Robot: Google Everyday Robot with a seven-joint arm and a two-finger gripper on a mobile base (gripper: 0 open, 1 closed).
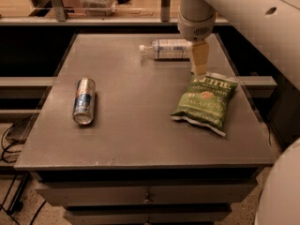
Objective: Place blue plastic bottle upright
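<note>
The blue plastic bottle (pixel 165 49) lies on its side beyond the green chip bag (pixel 205 101), with its cap pointing away from the gripper (pixel 199 68). The gripper hangs over the bag's far edge, just beside the bottle's base end. Whether it is released or clenched cannot be told.

The gripper (pixel 200 62) hangs pointing down at a slant over the far right part of the bench (pixel 140 139). Directly above the jaws sits a rounded white wrist (pixel 197 18). From it the thick white arm (pixel 253 13) slopes away to the view's right edge. A curved white body part (pixel 283 191) shows well below the jaws.
</note>
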